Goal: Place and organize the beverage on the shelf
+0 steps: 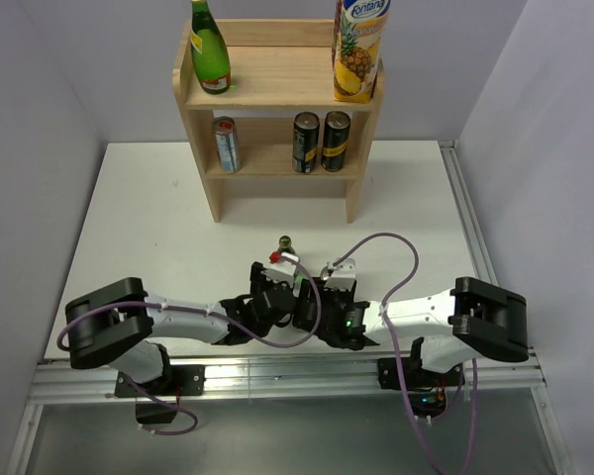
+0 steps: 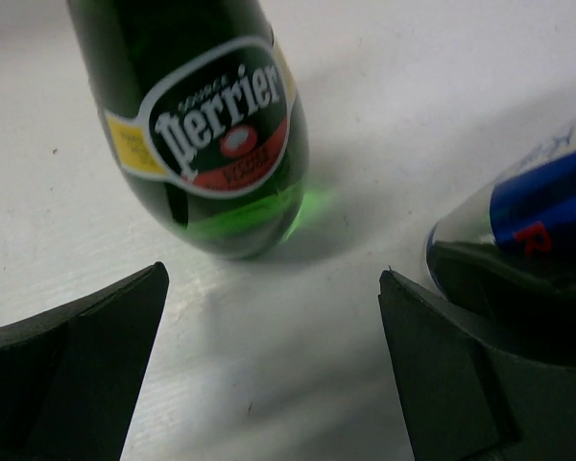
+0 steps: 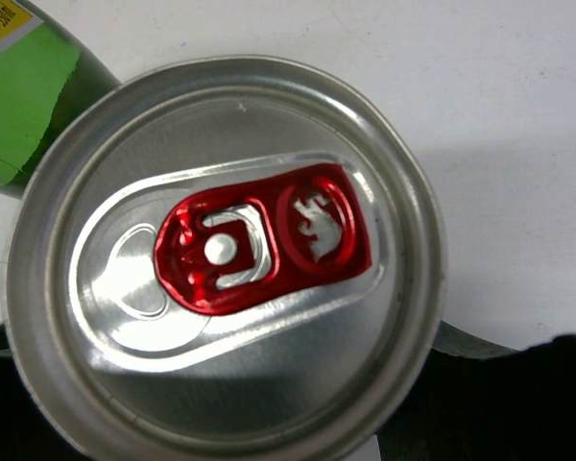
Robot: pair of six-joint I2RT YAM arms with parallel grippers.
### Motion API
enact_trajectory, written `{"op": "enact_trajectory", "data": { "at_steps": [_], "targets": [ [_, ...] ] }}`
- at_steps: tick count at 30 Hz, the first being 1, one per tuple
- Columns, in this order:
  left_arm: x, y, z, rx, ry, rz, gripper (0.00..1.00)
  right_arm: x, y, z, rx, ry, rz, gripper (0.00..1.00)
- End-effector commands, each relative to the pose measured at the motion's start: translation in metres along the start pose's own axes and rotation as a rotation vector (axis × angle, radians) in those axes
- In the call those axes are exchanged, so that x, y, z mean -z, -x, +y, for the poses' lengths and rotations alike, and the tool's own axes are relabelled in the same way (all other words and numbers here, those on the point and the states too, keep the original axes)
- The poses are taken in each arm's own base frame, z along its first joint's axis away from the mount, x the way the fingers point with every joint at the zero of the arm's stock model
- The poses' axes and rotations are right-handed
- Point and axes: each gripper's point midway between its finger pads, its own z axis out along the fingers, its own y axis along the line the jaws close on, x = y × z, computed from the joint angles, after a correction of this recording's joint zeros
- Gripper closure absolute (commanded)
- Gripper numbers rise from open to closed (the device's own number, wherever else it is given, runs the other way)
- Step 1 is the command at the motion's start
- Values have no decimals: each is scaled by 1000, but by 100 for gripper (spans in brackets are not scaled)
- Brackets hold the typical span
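A silver can (image 3: 221,250) is being pinched by the right pincer (image 3: 235,355) near the bench's (image 1: 158,218) front edge; the left pincer (image 2: 274,317) is being held spread before a green bottle (image 2: 211,134); the can is best carried upright to the far shelf (image 1: 277,77).

The top board of the shelf (image 1: 277,79) lies open along its middle, hemmed by a green bottle (image 1: 210,49) at the left end and a juice carton (image 1: 359,49) at the right. Below, a gap stands between the slim can (image 1: 227,144) and the dark cans (image 1: 306,142). The table (image 1: 148,228) before the shelf is free except at the centre, where a Perrier bottle (image 2: 211,125) stands just ahead of the wide-spread left gripper (image 2: 274,279) and a blue-and-silver can (image 2: 547,192) crowds its right finger.
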Motion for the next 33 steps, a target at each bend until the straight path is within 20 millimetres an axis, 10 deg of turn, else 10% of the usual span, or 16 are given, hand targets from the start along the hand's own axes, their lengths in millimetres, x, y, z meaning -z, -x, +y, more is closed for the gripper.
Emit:
{"op": "enact_trajectory", "data": {
  "at_steps": [1,24,33],
  "targets": [
    [-16,38,-9,68,6,-109,1,1,20,-2,-68,-14,-72,100],
    [-77,37,21,78,116,-163,22,-2,6,-14,-57,-29,-47,100],
    [-80,40,23,74,140,-168,66,-1,5,-18,-53,-30,-44,100]
  ]
}}
